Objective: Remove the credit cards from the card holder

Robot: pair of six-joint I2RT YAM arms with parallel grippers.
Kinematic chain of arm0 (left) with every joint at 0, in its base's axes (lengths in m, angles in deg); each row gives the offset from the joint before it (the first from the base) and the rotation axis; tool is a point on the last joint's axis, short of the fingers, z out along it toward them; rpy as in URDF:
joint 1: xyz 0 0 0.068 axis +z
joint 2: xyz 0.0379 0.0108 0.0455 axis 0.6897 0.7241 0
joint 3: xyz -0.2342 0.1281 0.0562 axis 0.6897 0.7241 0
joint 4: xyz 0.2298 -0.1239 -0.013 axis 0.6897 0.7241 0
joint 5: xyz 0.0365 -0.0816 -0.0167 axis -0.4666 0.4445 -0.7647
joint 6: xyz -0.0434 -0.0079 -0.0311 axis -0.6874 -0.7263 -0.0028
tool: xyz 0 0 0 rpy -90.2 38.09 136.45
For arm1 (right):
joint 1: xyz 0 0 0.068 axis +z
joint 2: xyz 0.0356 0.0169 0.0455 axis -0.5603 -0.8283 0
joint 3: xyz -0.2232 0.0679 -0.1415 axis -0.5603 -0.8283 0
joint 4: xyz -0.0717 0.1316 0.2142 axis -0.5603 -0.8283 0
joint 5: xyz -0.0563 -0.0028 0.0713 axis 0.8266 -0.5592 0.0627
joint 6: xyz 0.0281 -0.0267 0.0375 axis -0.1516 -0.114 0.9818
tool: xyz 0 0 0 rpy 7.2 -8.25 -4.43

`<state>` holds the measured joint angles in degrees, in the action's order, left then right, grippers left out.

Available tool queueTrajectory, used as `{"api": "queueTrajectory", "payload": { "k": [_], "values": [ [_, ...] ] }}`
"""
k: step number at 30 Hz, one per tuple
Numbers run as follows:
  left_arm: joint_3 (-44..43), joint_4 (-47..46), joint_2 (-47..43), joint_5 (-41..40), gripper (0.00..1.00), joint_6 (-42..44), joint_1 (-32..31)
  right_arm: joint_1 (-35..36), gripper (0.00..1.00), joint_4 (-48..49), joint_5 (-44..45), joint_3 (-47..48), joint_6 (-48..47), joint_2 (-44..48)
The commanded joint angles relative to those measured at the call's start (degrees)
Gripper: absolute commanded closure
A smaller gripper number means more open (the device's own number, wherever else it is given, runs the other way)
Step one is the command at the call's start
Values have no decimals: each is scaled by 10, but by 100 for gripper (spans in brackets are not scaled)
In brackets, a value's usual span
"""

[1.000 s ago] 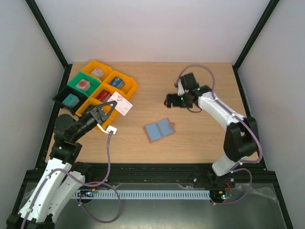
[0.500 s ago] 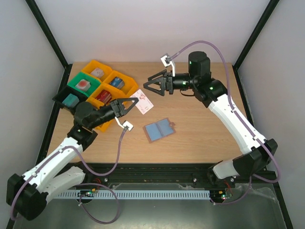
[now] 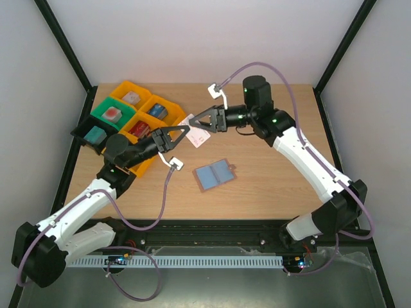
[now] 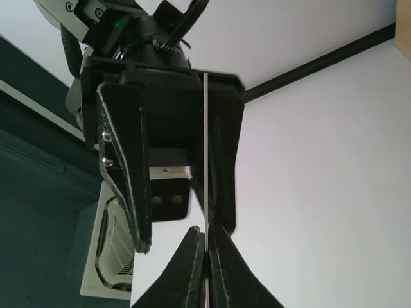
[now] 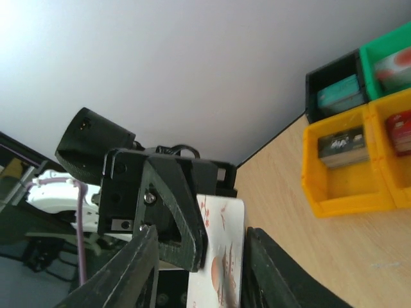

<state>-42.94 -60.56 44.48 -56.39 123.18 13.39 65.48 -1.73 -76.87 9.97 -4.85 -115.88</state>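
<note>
Trays [image 3: 149, 100] crowd far-left corner, open tabletop [image 3: 276, 179] around card holder [image 3: 214, 174]

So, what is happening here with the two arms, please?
It looks like a handover in the air. The left gripper pinches one credit card, white with pink marks, and holds it up above the table. The right gripper is open, with one finger on each side of that card, not yet closed on it. The card holder lies open on the table between the arms, with light blue-grey showing inside.
</note>
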Motion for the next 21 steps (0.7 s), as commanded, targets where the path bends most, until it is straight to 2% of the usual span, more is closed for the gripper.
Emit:
{"api": "queueTrajectory", "payload": {
  "k": [1,4,7,9,10,12,13,14,16,18,20,21],
  "values": [
    [-15,-37,0,10,98,-5,-3,20,73,45,-16,-31,49,5],
    [-6,-35,-5,9,98,-5,-4,20,96,73,-11,-43,70,16],
    [-2,-29,-7,8,98,-2,-10,18,98,71,12,-41,82,29],
    [-14,13,-9,-13,98,-9,-18,9,98,89,47,-43,130,32],
    [-20,49,-11,-34,86,-19,-22,2,98,97,70,-43,164,30],
    [-20,84,-18,-82,36,-84,-35,-10,98,94,140,-37,211,25],
    [-18,96,-24,-110,20,-142,-48,-13,99,83,196,-33,225,27],
    [-21,113,-31,-147,16,-209,-67,-13,99,79,253,-33,235,31],
    [-56,196,-37,-200,16,-399,-99,-11,98,115,338,-53,268,51],
    [-114,297,-24,-193,16,-639,-104,0,98,166,423,-85,297,77],
    [-158,371,-6,-129,18,-865,-89,15,98,216,490,-117,315,102],
    [-164,376,-2,-79,18,-964,-72,24,98,246,514,-133,320,113]
  ]
}}
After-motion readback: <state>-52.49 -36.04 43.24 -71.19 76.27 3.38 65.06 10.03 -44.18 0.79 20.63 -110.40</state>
